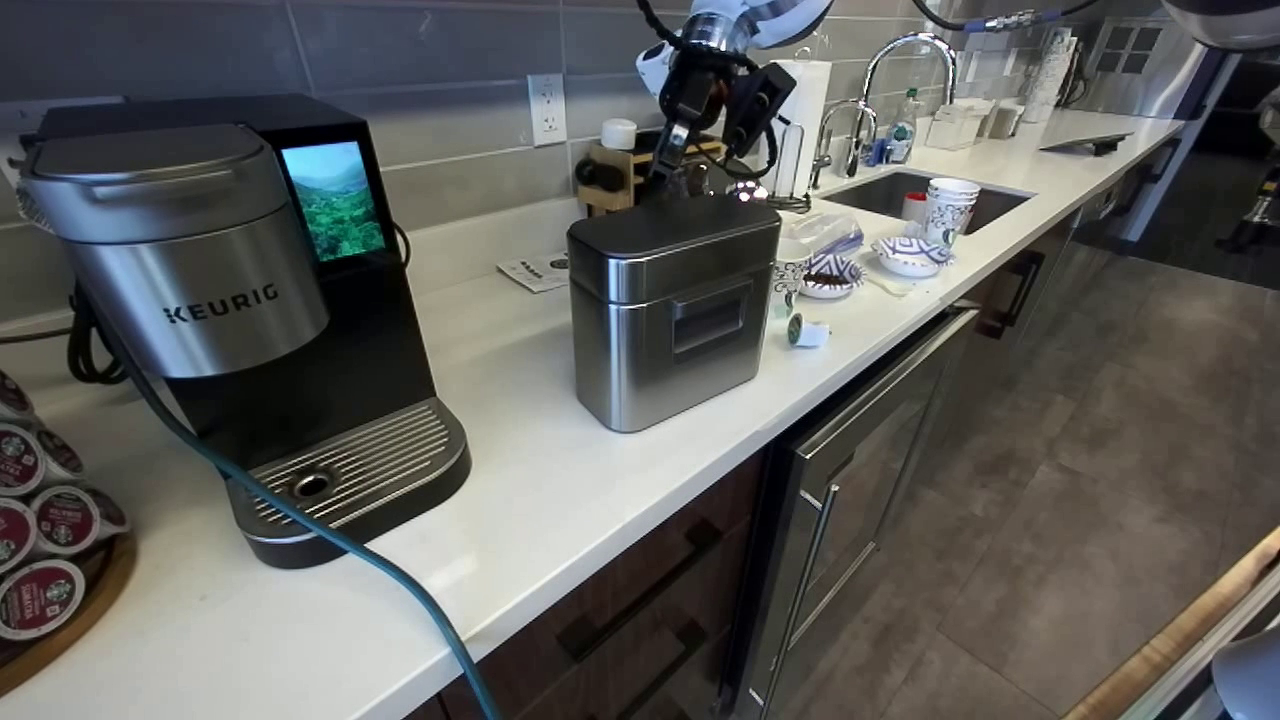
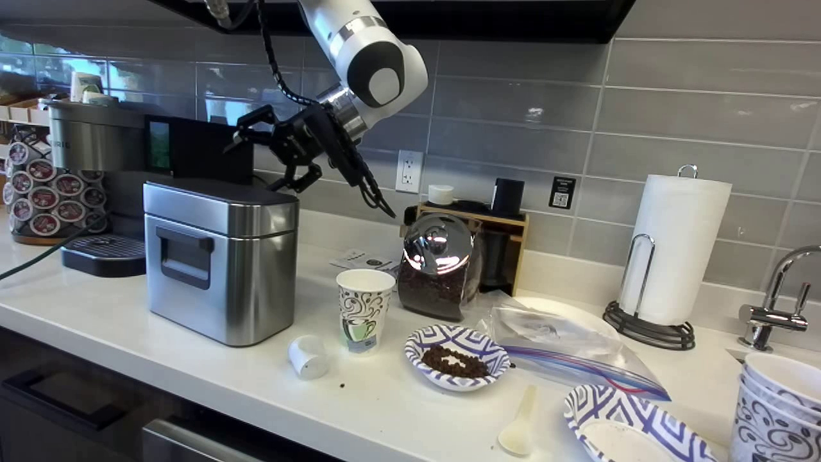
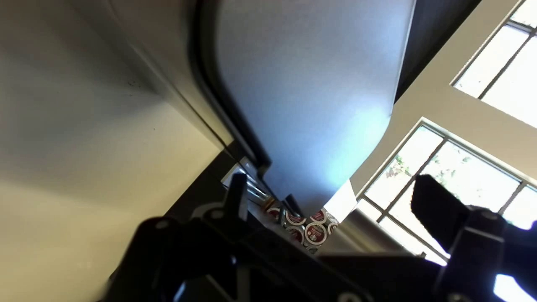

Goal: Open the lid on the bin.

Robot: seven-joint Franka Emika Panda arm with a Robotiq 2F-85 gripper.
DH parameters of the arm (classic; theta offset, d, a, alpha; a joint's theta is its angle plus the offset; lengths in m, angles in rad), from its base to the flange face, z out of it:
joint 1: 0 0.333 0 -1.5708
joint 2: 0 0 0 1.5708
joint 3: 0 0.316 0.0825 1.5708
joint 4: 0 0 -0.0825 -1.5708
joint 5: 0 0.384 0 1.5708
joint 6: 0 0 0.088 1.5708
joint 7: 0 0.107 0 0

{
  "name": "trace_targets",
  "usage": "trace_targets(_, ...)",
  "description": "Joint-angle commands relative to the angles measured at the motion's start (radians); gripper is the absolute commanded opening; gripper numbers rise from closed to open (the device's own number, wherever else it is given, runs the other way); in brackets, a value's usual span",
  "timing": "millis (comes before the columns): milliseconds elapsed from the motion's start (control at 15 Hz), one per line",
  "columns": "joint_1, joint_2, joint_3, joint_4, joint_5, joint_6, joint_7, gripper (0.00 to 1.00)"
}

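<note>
1. Gripper (image 2: 250,169): fingers spread wide, bare gap between. Hangs tilted, near the wall-side edge of the steel bin (image 2: 263,276). Touching the lid or clear of it: cannot tell.
2. Lid (image 1: 675,228): dark grey, flat, down on the steel bin in both exterior views.
3. Steel bin upright on white countertop (image 2: 231,391); rectangular recess (image 2: 185,256) in the face away from the wall.
4. Just beside the bin: K-cup pod (image 1: 810,332) on its side, patterned paper cup (image 2: 365,314) upright.
5. Same side, farther: paper bowl (image 2: 458,384) of dark granules (image 2: 471,367); clear zip bag (image 2: 542,343).
6. Bin's opposite side: Keurig coffee maker (image 1: 190,290); red-labelled pods (image 1: 65,520) beyond it.
7. Cup side, well apart from the bin: paper towel roll (image 2: 680,250) upright on a black wire stand (image 2: 648,330); sink (image 1: 870,190) past it.
8. Room: grey tiled wall (image 2: 513,128) behind the bin; brown-grey floor (image 1: 1060,480) below its counter. Far off in the wrist view, bright paned windows (image 3: 470,176).
</note>
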Motion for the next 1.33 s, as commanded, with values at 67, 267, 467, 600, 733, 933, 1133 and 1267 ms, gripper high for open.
trace_targets(67,0.005,0.059,0.007,0.080,0.026,-0.073,0.094,1.00)
trace_targets(267,0.003,0.073,0.010,0.104,0.039,-0.090,0.149,1.00)
trace_targets(467,0.003,0.080,0.010,0.124,0.053,-0.103,0.217,1.00)
trace_targets(600,0.003,0.083,0.011,0.132,0.063,-0.114,0.263,1.00)
trace_targets(733,0.005,0.082,0.011,0.140,0.066,-0.135,0.307,1.00)
trace_targets(933,0.007,0.081,0.013,0.150,0.069,-0.180,0.369,1.00)
trace_targets(1133,0.008,0.075,0.012,0.146,0.076,-0.211,0.434,1.00)
trace_targets(1267,0.007,0.066,0.009,0.142,0.078,-0.219,0.470,1.00)
